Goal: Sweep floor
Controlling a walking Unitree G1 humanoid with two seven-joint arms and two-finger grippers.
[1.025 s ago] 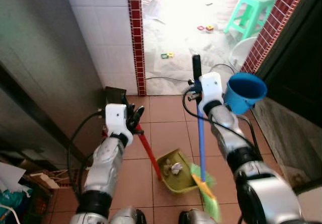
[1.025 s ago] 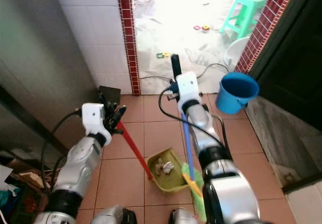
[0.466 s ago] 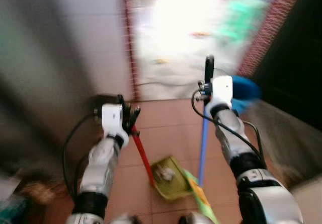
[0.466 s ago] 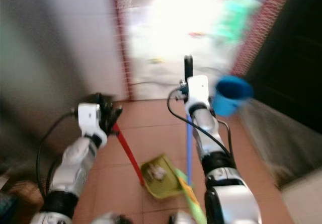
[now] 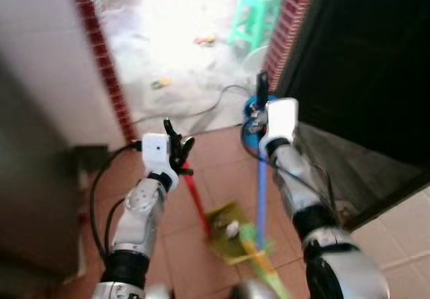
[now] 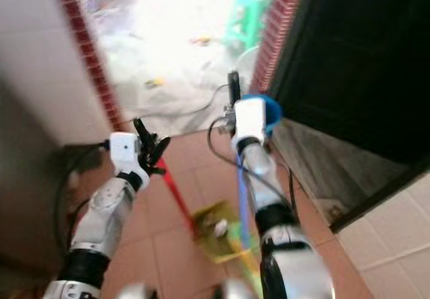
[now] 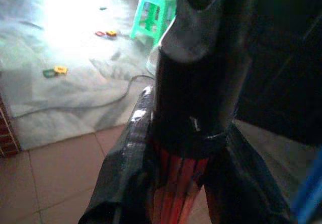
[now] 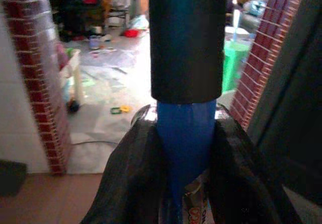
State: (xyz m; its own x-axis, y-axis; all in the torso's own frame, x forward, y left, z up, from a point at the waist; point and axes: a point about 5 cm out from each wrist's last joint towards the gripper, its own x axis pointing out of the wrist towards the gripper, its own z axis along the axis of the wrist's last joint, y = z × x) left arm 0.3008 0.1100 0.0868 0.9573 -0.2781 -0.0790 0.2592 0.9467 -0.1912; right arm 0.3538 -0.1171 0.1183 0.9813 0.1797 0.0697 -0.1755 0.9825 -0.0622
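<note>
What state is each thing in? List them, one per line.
Left end effector: shut on the red handle.
Right end effector: shut on the blue broom handle.
Dustpan: on the floor tiles, holding pale debris.
Broom head: down on the floor beside the dustpan.
Bucket: upright, behind the right arm.
Stool: upright.

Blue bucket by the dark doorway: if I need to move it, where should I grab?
Grip the rim of the blue bucket, coming from above: it stands upright with its mouth open upward. The right gripper would first have to free the broom.
</note>
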